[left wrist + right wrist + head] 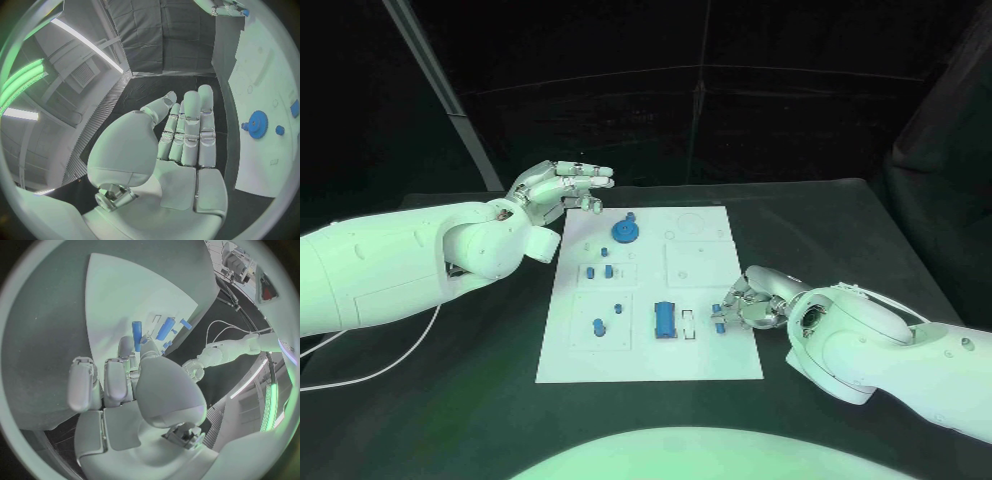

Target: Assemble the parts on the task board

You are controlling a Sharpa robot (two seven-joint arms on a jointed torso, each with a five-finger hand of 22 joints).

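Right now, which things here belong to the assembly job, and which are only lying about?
Job:
white board
blue gear
long blue block
small blue piece at the right robot hand
left robot hand, holding nothing

Lying about:
white cable
black table

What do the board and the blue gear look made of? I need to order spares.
Task board: probably matte white plastic or coated sheet, since it is flat, thin and glare-free. Blue gear: likely moulded or printed plastic, with uniform colour and a dull surface. Neither is certain.

Left hand spread, empty; right hand curled, perhaps pinching.
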